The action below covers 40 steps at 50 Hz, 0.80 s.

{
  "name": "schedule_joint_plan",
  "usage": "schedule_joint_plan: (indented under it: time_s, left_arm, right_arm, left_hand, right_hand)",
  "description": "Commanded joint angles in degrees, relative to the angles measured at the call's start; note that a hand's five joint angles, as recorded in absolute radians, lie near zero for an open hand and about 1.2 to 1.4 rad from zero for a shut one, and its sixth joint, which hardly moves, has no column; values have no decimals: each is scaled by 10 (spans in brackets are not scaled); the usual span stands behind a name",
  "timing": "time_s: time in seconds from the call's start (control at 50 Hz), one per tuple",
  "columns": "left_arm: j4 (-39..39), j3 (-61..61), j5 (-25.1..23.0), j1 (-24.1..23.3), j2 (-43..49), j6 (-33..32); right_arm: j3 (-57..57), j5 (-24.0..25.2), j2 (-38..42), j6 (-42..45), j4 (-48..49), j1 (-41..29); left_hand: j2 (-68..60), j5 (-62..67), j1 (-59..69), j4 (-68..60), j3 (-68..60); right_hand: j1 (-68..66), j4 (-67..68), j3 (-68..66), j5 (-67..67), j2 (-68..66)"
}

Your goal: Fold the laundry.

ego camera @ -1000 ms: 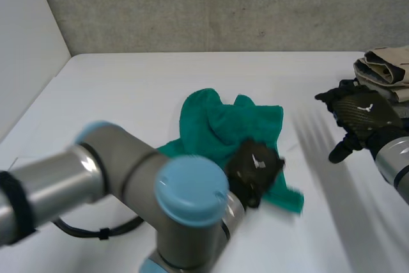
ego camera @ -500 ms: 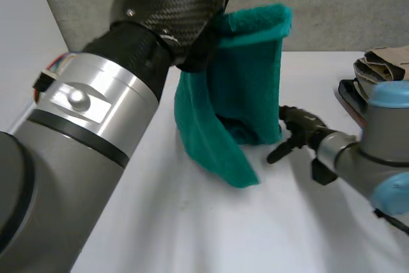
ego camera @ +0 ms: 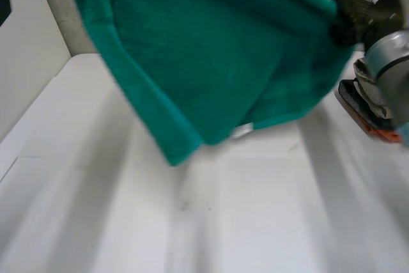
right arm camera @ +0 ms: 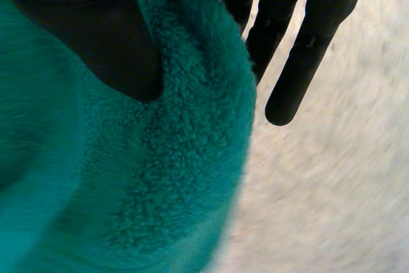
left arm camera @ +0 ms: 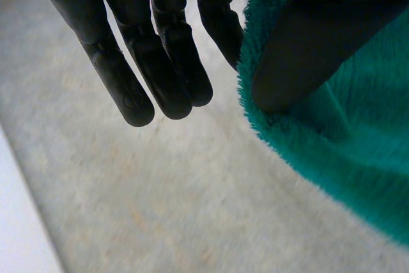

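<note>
A green towel [ego camera: 217,62] hangs in the air above the white table [ego camera: 223,215], stretched wide along its upper edge, its lower tip dangling just over the tabletop. My right hand [ego camera: 364,6] is up at the towel's upper right corner. In the right wrist view the thumb [right arm camera: 96,43] presses the towel's [right arm camera: 128,177] edge against the fingers [right arm camera: 300,55]. In the left wrist view my left hand [left arm camera: 160,49] has its fingers straight, with the thumb [left arm camera: 307,49] pinching the towel's [left arm camera: 358,158] edge against the nearest finger.
A pile of folded beige laundry [ego camera: 365,73] lies at the table's far right on a black, orange-edged thing [ego camera: 358,108]. A grey wall [ego camera: 54,11] stands behind the table.
The towel has gone up off the table and spread out wide. My right hand rose from beside its lower part and shut on its upper corner. The left arm has swung up out of the head view.
</note>
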<state>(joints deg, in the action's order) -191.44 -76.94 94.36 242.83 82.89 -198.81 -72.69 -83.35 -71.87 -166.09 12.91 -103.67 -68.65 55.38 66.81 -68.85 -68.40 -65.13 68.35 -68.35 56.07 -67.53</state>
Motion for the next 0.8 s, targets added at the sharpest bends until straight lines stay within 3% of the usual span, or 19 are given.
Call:
schedule_joint_plan:
  time_s: [0.02,0.2,0.3,0.4,0.48,0.56,0.66,0.72,0.8]
  left_arm:
    - [-5,-101,-72,71,30,49]
    - [-52,-173,-105,114,191,48]
    - [-76,-161,-110,113,306,47]
    - [-112,-71,-117,106,408,47]
    - [-151,35,-114,102,431,53]
    - [-226,150,-112,97,430,61]
    - [-374,241,-106,96,418,96]
    - [-414,250,-105,99,406,120]
    - [-384,223,-103,105,390,142]
  right_arm:
    - [7,65,-105,176,-144,3]
    - [4,57,-90,261,-297,-5]
    - [4,55,0,290,-304,-28]
    - [34,37,92,289,-288,-39]
    - [100,-8,137,288,-222,-41]
    - [158,-51,127,287,-55,-43]
    - [148,-46,87,285,149,-41]
    - [121,-38,59,283,223,-42]
    - [86,1,44,282,198,-42]
  left_hand:
    - [-113,146,132,-111,-116]
    - [-113,146,132,-111,-116]
    - [-113,146,132,-111,-116]
    - [-113,146,132,-111,-116]
    - [-113,146,132,-111,-116]
    - [-113,146,132,-111,-116]
    - [-113,146,132,-111,-116]
    - [-113,146,132,-111,-116]
    - [-113,146,132,-111,-116]
  right_hand:
    - [-149,116,-116,139,-125]
    - [-149,116,-116,139,-125]
    - [-149,116,-116,139,-125]
    - [-149,116,-116,139,-125]
    - [-149,116,-116,139,-125]
    - [-149,116,-116,139,-125]
    - [-149,116,-116,139,-125]
    - [-149,116,-116,139,-125]
    - [-149,116,-116,139,-125]
